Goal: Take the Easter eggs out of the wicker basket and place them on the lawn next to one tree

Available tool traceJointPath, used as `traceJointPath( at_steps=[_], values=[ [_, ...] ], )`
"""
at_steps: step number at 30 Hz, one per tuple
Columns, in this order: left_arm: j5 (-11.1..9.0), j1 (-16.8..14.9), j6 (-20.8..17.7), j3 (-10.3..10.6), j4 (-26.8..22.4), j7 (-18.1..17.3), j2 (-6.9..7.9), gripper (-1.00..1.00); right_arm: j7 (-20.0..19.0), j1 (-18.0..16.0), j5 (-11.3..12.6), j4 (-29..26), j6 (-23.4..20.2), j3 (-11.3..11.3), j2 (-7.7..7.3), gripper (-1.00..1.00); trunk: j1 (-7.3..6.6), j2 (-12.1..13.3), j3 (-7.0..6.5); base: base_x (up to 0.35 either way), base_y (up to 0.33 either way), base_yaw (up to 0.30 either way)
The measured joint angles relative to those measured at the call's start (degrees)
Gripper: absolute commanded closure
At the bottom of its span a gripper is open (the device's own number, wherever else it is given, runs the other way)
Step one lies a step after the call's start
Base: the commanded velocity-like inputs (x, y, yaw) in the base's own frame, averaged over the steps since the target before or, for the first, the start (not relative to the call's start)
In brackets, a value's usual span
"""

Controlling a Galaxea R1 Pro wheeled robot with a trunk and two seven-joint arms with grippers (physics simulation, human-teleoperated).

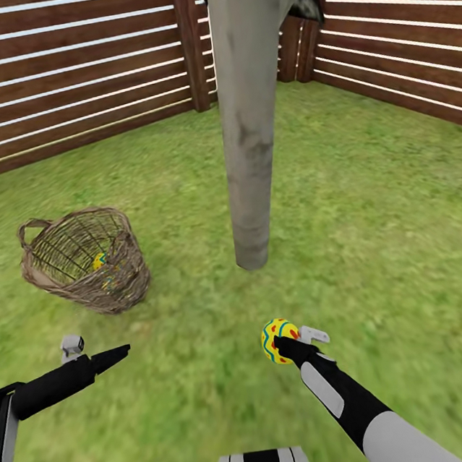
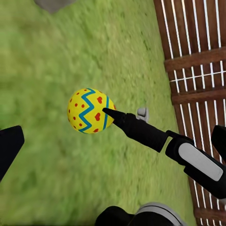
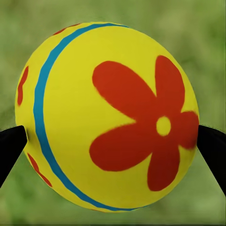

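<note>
Right gripper [image 1: 283,342] is clamped on one egg [image 1: 276,340]; up-left of it, the wicker basket [image 1: 85,261] holds another egg [image 1: 99,261]. Left gripper [image 1: 119,352]: open and empty.

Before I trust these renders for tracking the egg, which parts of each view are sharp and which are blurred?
Head view: fence slats and tree trunk crisp, near grass smeared, no cast shadows under the wicker basket. Left wrist view: the egg sharp, the lawn soft. Right wrist view: the held egg sharp between the right gripper fingers, grass behind fully out of focus.
</note>
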State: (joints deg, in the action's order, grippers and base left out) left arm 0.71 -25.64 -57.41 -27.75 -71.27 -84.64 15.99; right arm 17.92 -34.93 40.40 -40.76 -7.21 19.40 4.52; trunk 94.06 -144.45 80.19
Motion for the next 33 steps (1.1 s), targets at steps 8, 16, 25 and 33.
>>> traceJointPath(
  at_steps=[8, 16, 25, 33],
  values=[
    [0.00, 0.00, 0.00, 0.00, 0.00, -0.90, 0.00, -1.00, 0.00, 0.03, -0.02, 0.00, 0.00, 0.02, 0.00, 1.00, 0.21, -0.11, 1.77, 0.000, 0.000, 0.000],
    [-0.01, 0.00, 0.00, 0.00, 0.00, -1.15, 0.00, -1.00, 0.00, 0.03, 0.00, 0.00, 0.78, 0.09, 0.00, 1.00, 0.38, -0.20, 3.33, 0.000, 0.000, 0.000],
    [-0.01, 0.00, -0.03, -0.01, 0.00, -1.24, 0.01, -1.00, 0.00, 0.06, -0.08, 0.00, 0.88, 0.17, 0.00, 1.00, 0.36, -0.20, 3.33, 0.067, 0.000, 0.000],
    [0.00, 0.00, 0.00, -0.01, 0.00, -1.24, 0.07, -1.00, 0.00, 0.05, 0.00, 0.01, 1.11, 0.09, 0.00, 1.00, 0.46, -0.24, 3.99, 0.012, 0.000, 0.000]
  ],
)
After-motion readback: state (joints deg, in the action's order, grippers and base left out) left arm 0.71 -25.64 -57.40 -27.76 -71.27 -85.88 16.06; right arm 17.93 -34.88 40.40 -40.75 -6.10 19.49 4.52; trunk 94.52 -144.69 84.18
